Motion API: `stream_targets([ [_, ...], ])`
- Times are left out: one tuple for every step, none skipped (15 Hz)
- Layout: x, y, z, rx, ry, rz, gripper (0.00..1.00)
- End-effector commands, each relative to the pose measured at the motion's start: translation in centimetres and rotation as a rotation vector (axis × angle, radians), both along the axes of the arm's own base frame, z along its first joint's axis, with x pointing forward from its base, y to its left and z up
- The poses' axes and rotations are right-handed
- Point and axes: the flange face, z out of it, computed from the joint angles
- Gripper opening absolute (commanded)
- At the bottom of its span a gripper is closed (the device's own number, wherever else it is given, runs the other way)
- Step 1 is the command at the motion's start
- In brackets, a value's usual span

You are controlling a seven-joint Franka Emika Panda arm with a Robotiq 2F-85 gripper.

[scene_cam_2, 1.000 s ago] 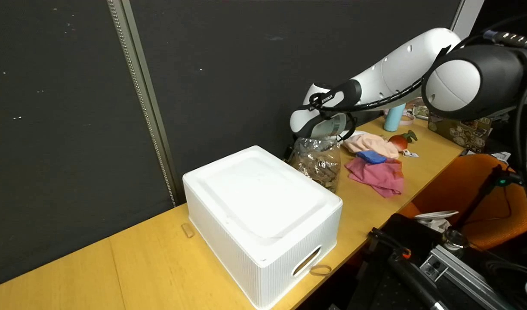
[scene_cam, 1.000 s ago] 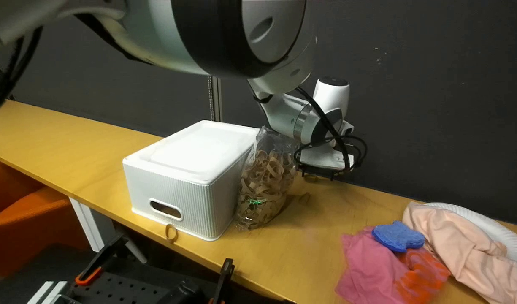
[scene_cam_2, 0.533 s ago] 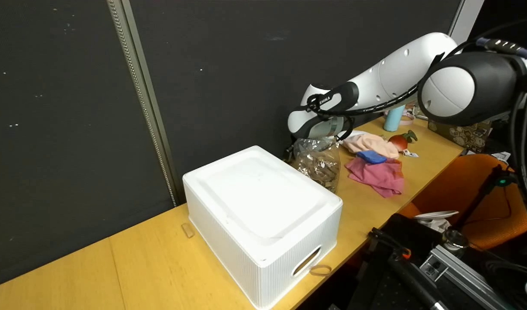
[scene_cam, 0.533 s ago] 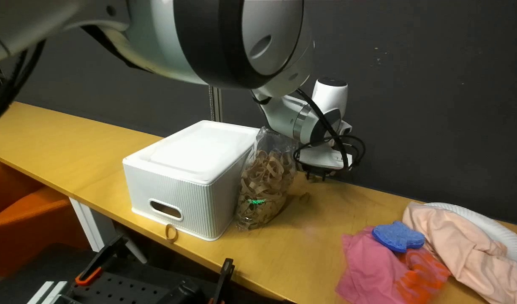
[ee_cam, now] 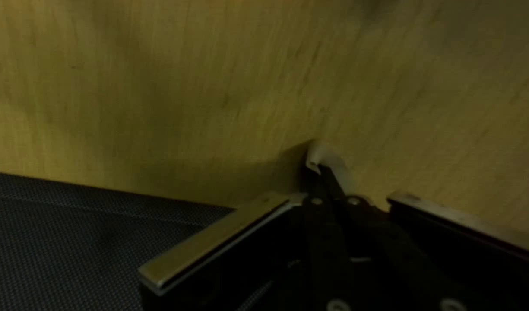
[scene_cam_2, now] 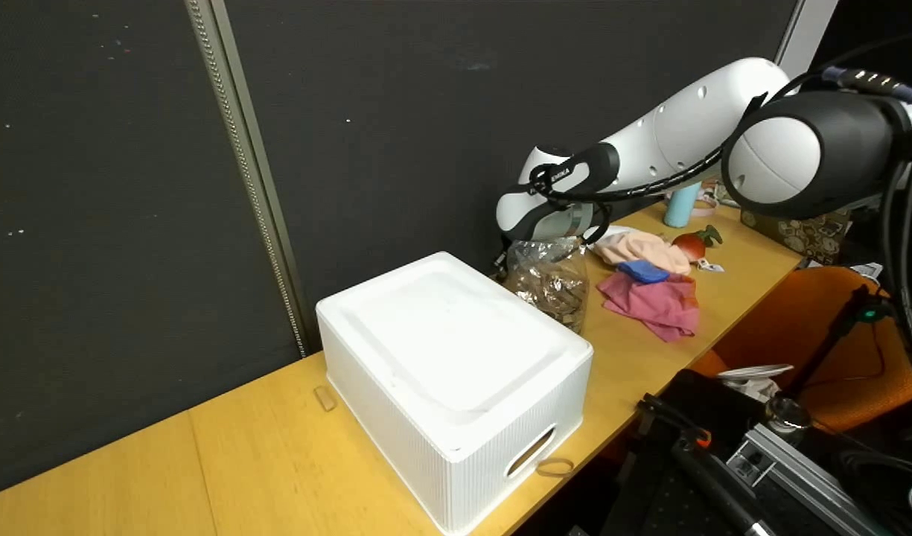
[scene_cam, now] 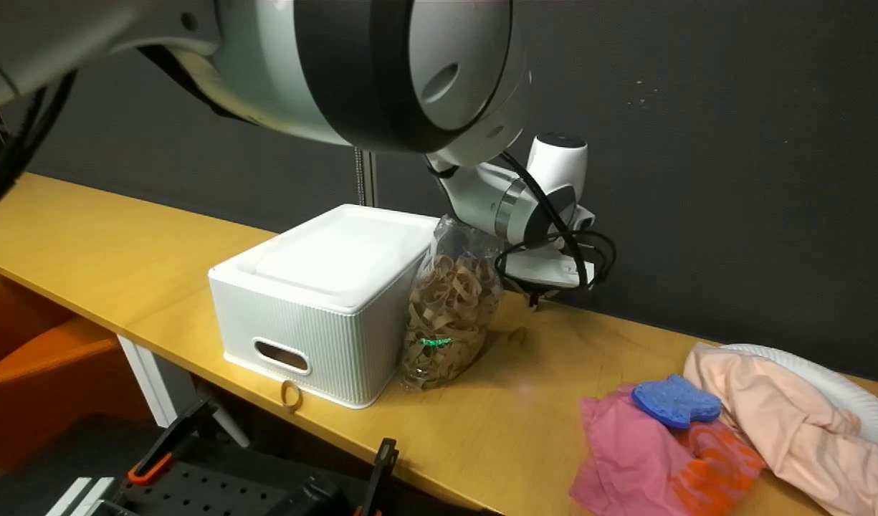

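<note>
In the wrist view my gripper (ee_cam: 323, 172) points down at the tabletop near the dark wall panel, its fingers brought together. A pale curled band (ee_cam: 318, 152) is pinched at the fingertips, dim and partly hidden by them. Seen from outside, the gripper (scene_cam: 535, 301) sits low over the table behind a clear plastic bag (scene_cam: 453, 308) filled with tan loops. That bag stands upright against a ribbed white box (scene_cam: 302, 287). Another tan band (scene_cam: 517, 335) lies on the wood just right of the bag. In an exterior view the bag (scene_cam_2: 551, 286) covers most of the gripper.
A dark wall panel (scene_cam: 697, 179) rises close behind the gripper. Loose bands lie by the box, at the front edge (scene_cam: 290, 395) and on its far side (scene_cam_2: 324, 398). Pink cloth (scene_cam: 632, 459), a blue sponge (scene_cam: 675, 401), peach cloth (scene_cam: 783, 416) and a white plate (scene_cam: 861, 401) are to the right.
The fingers, apart a second ago, have come together on the band beneath them. The arm has dropped a little and shifted slightly toward the bag. The bag and box have stayed put.
</note>
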Motion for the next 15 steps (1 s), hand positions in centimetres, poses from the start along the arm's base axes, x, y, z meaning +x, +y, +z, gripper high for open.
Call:
stream_targets([
  [-0.5,-0.5,1.2,0.002,0.011,-0.034,0.00],
  [-0.8,-0.7,1.7,-0.001,0.012,-0.045,0.00],
  [-1.1,-1.1,2.4,-0.007,0.012,-0.056,0.00],
  [-1.5,-1.4,3.2,-0.014,0.009,-0.069,0.00],
  [-2.0,-1.9,4.2,-0.020,0.007,-0.082,0.00],
  [-2.4,-2.2,5.2,-0.024,0.007,-0.094,0.00],
  [-2.9,-2.3,6.5,-0.025,0.001,-0.099,0.00],
  [-3.5,-2.3,7.9,-0.028,0.000,-0.107,0.00],
  [-4.0,-2.1,9.1,-0.027,0.003,-0.109,0.00],
  [-4.6,-1.9,10.5,-0.031,0.000,-0.114,0.00],
  [-5.4,-1.3,12.2,-0.038,-0.007,-0.113,0.00],
  [-6.0,-0.9,13.8,-0.042,-0.009,-0.119,0.00],
  [-6.7,-0.5,15.3,-0.050,-0.015,-0.125,0.00],
  [-7.7,-0.1,16.9,-0.057,-0.015,-0.139,0.00],
  [-8.6,0.2,18.4,-0.068,-0.017,-0.147,0.00],
])
